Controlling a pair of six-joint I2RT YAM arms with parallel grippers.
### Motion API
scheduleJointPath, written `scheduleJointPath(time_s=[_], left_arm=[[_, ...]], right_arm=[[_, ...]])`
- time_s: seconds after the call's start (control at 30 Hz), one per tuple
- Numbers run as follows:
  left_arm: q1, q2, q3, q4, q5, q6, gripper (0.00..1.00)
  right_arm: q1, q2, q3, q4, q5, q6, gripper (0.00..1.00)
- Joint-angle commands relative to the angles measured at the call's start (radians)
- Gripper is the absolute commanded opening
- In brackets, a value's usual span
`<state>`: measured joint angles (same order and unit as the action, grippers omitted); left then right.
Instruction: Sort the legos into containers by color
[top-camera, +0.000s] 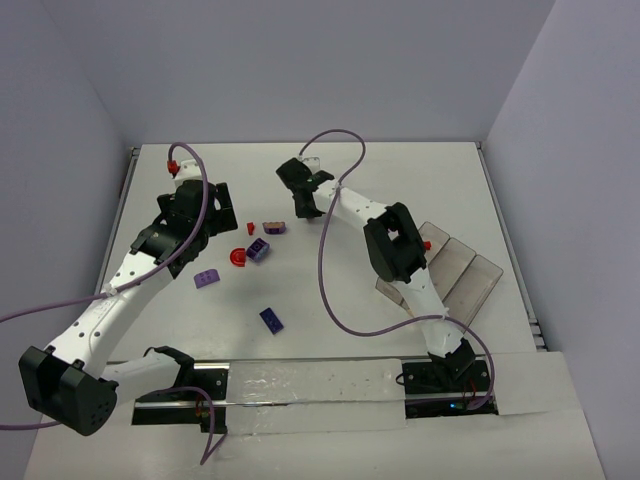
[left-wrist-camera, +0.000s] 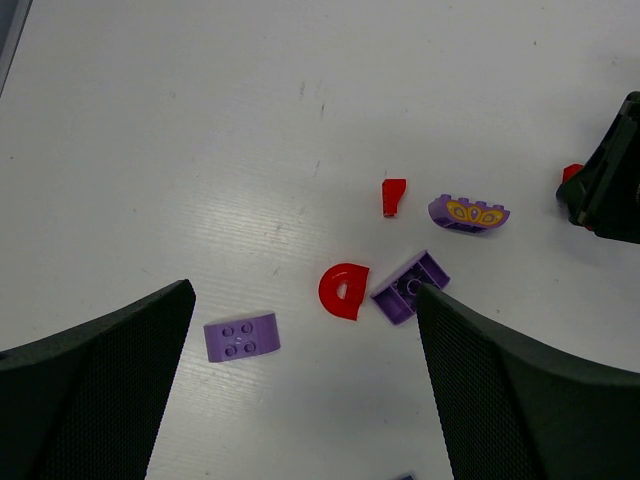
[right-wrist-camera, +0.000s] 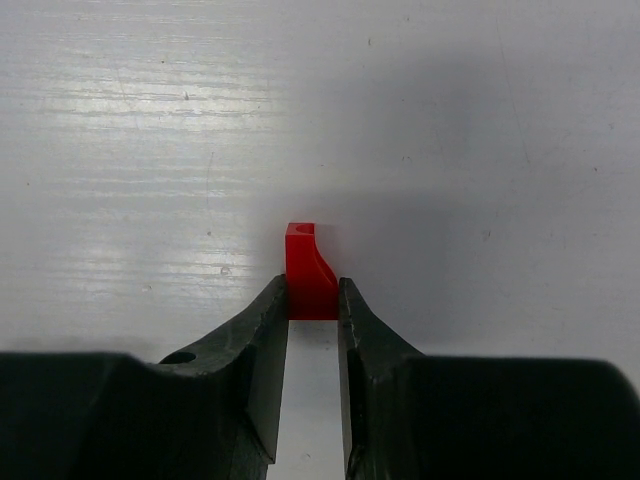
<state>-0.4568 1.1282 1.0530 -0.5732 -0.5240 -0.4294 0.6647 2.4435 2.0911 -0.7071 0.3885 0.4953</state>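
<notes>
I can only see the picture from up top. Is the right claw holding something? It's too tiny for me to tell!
Observer: Yes. The right wrist view shows the right gripper shut on a small red lego.
Operator: Is the left claw holding one too?
Observer: No. In the left wrist view the left gripper is open, jaws wide apart, gripping nothing.
Operator: Does the purple piece at the back have a picture on it?
Observer: Yes. The curved purple lego has a yellow pattern on its face, which shows clearly in the left wrist view.
</notes>
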Motion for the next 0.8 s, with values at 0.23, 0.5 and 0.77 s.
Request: scheduleJointPath(time_s=[0.23, 0.5, 0.77], left_arm=[[-0.005, -0.008, 0.005, 0.023, -0.003, 0.008, 0.99], [-0.007, 0.002, 0.016, 0.032, 0.009, 0.010, 0.99], [-0.015, 0.041, 0.028, 0.047, 0.046, 0.008, 0.99]], right_arm=[[-0.020, -0.452, -0.363, 0.221, -0.007, -0.105, 0.00], [-0.176, -0.901, -0.855, 0.272, -0.058, -0.048, 0.00], [-0.407, -1.211, -1.215, 0.262, -0.111, -0.009, 0.00]])
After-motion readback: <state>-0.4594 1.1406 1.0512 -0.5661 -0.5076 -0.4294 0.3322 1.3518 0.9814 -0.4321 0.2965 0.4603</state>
